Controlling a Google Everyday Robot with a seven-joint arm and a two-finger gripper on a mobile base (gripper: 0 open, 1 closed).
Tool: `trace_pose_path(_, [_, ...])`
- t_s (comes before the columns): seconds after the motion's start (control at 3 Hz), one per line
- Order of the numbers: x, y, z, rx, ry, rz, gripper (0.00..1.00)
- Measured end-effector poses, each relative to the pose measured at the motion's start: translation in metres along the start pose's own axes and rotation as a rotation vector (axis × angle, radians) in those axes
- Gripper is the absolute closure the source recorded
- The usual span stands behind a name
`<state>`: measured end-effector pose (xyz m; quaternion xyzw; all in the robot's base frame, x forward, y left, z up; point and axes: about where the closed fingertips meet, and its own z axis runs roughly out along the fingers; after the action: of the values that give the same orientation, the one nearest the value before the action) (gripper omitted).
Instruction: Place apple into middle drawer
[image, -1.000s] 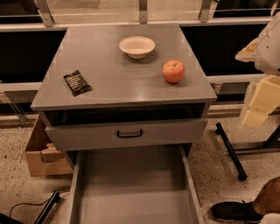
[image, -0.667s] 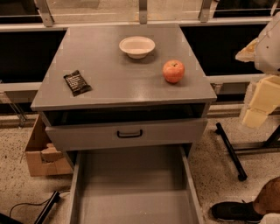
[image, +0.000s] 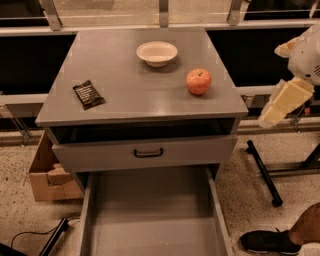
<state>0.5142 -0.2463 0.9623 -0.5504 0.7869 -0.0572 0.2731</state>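
Observation:
The apple (image: 199, 81), red-orange, sits on the grey cabinet top (image: 125, 95) near its right edge. The middle drawer (image: 150, 215) is pulled out wide at the bottom of the camera view, its flat grey floor bare. My gripper (image: 282, 105), a cream-coloured part under the white arm (image: 307, 50), hangs at the right edge of the view. It is off the cabinet's right side, well apart from the apple and holding nothing that I can see.
A white bowl (image: 157, 53) and a black snack packet (image: 88, 94) lie on the cabinet top. A drawer with a black handle (image: 148, 152) is slightly open above the middle drawer. A cardboard box (image: 47, 175) stands left; a person's shoe (image: 267, 241) and a black stand leg (image: 262, 172) are right.
The cream-coloured gripper part at the right has moved and tilted towards the cabinet. The apple, bowl, packet and drawers have not moved.

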Motion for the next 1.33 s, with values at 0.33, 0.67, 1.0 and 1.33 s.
trace_pose_path(0.33, [0.009,-0.027,0.021,0.081,-0.073,0.086,0.0])
trace_pose_path(0.67, [0.015,-0.044,0.045,0.141,-0.158,0.206,0.0])
trace_pose_path(1.0, [0.011,-0.053,0.044,0.176,-0.178,0.214,0.0])
trace_pose_path(1.33, [0.004,-0.058,0.051,0.154,-0.219,0.248,0.0])
